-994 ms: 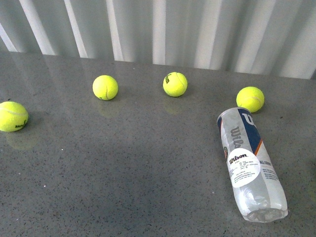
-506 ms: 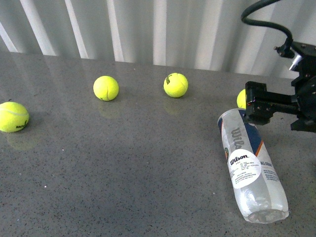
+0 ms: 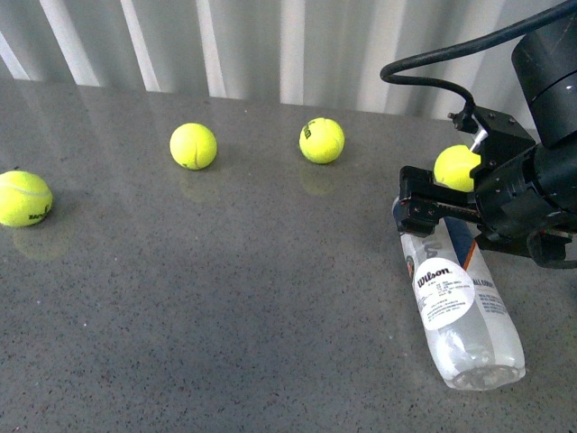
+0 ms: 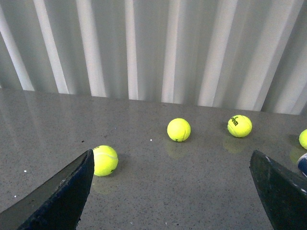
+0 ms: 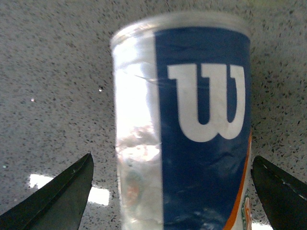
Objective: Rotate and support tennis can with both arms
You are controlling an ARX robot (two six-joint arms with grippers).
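Note:
The tennis can (image 3: pixel 458 307) lies on its side on the grey table at the right, its far end under my right arm. It is a clear tube with a navy-and-white Wilson label and an orange stripe. My right gripper (image 3: pixel 422 209) hangs over the can's far end, open. In the right wrist view the can (image 5: pixel 192 129) fills the gap between the two black fingertips (image 5: pixel 57 201), which stand apart from it on either side. My left gripper (image 4: pixel 175 191) is open and empty above bare table; it is out of the front view.
Several yellow-green tennis balls lie on the table: one at far left (image 3: pixel 22 198), two in the middle back (image 3: pixel 193 146) (image 3: pixel 322 140), one behind my right arm (image 3: pixel 455 168). A white corrugated wall (image 3: pixel 288 45) closes the back.
My right arm has come in from the right and moved down and left over the can's far end. The can has not moved.

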